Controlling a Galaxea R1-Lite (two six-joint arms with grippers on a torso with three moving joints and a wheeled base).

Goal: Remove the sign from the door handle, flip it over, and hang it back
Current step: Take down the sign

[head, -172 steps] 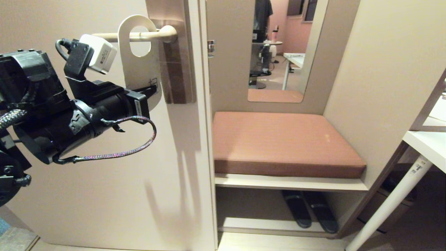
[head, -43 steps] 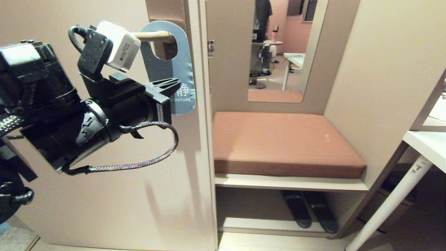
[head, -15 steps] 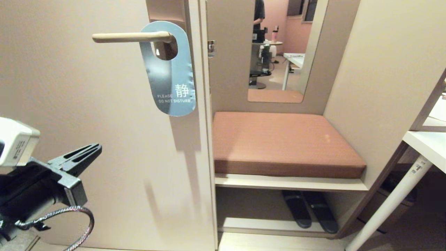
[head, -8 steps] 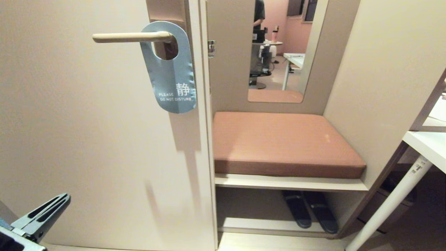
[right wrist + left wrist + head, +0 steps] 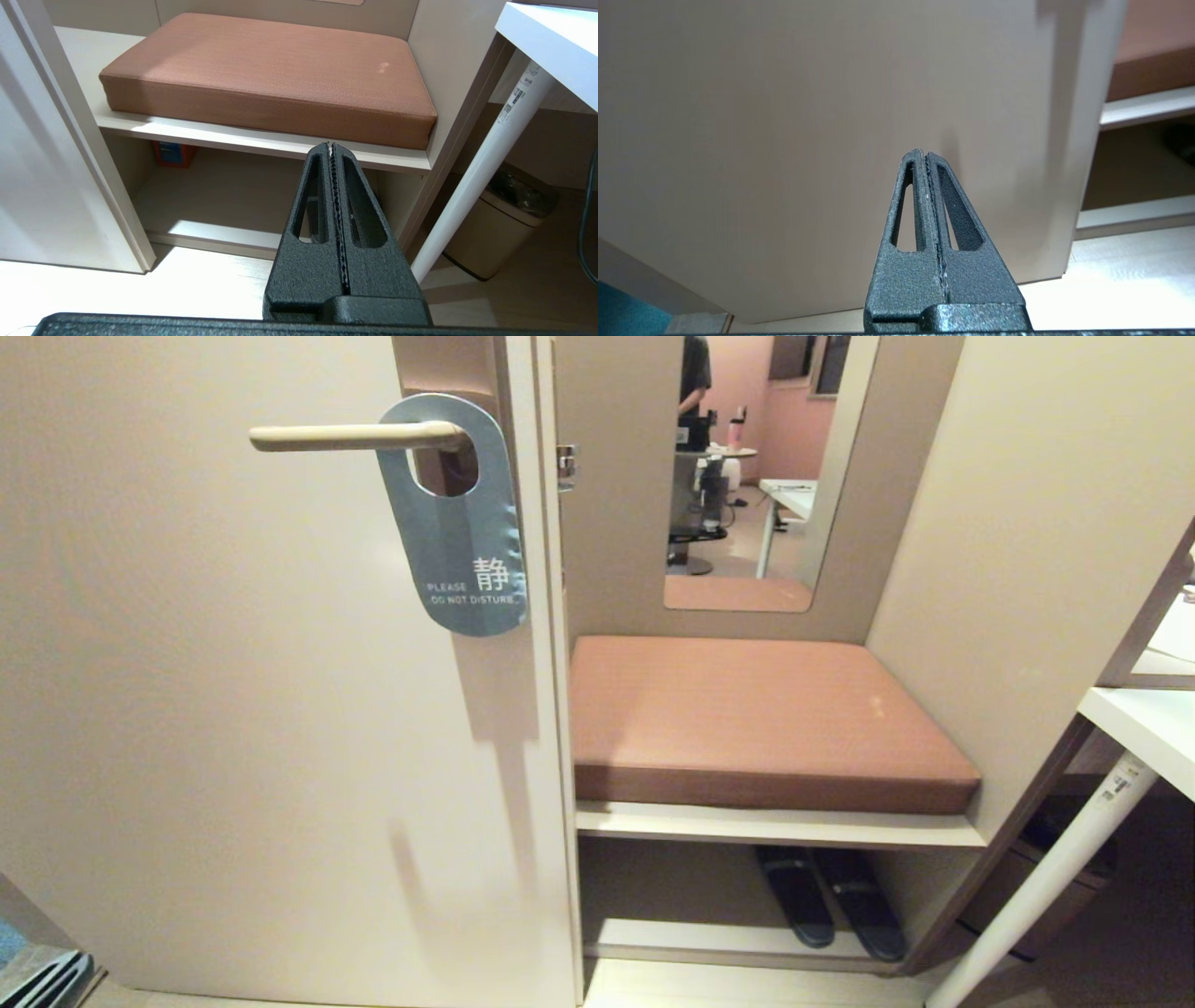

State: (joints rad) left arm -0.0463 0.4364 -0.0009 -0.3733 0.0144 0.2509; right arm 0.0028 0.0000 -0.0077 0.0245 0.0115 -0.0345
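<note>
Just one sign [image 5: 462,541], two slippers [image 5: 829,901].

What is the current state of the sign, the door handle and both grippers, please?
sign: hanging on the handle, blue "PLEASE DO NOT DISTURB" side outward.
door handle: level, passing through the sign's hole.
left gripper: shut, empty, low beside the door.
right gripper: shut, empty, parked facing the cushioned bench.
</note>
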